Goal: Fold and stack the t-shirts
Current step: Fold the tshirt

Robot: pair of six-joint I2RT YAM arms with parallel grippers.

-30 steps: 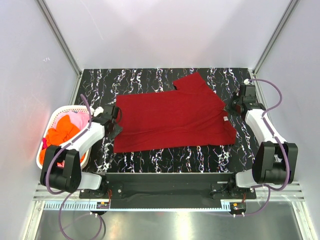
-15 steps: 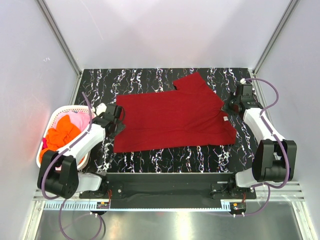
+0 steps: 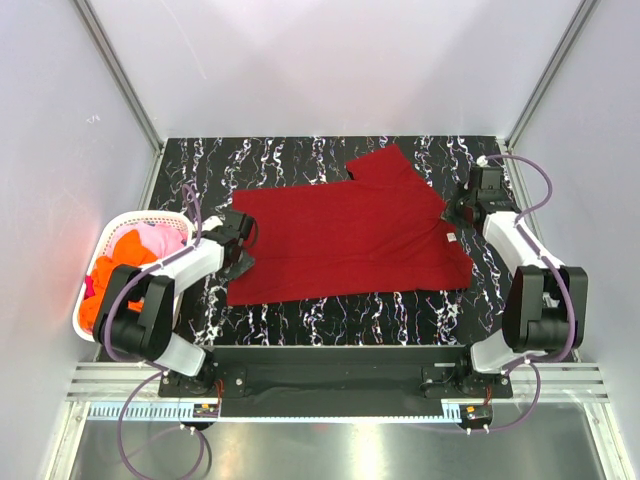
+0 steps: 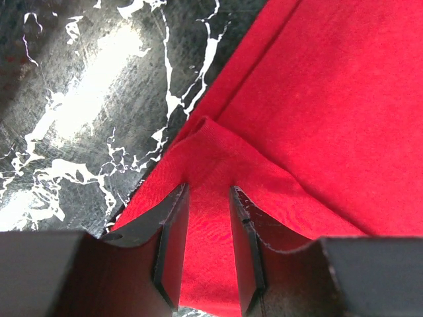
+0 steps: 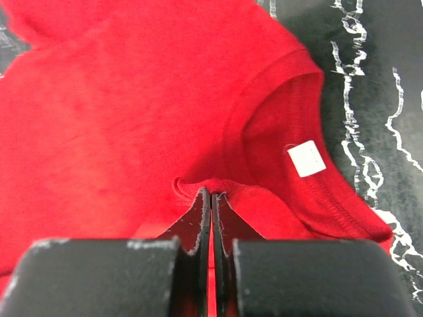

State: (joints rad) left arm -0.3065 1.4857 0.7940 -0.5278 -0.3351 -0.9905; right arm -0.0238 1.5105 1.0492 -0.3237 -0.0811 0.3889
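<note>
L gripper (image 4: 208,193) has moved in at mid-left of the top view, jaws parted over hem of dark red t-shirt (image 3: 345,235). R gripper (image 5: 211,193) stays pinched on collar; fold prob. near.

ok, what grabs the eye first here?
A dark red t-shirt spread flat across the black marbled table, mid-scene. The right hand pinches it shut near the collar while the left hand stands open over its opposite edge. At the table's left, a white basket holds orange and pink shirts.
</note>
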